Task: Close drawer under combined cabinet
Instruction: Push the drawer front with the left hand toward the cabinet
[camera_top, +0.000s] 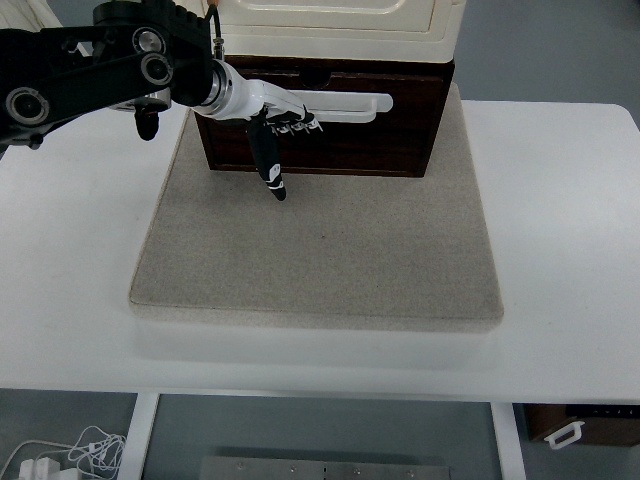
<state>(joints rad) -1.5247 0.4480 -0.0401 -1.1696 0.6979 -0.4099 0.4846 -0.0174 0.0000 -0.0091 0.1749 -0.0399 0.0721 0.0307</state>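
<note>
Table (560, 300); left robot hand (268, 125) seemingly touching drawer (330, 120).

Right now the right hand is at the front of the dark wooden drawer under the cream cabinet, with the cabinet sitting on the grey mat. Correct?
Not quite: it is the left hand, its arm entering from the picture's left edge in the top view. It is at the front of the dark wooden drawer under the cream cabinet, which sits on the grey mat.
</note>
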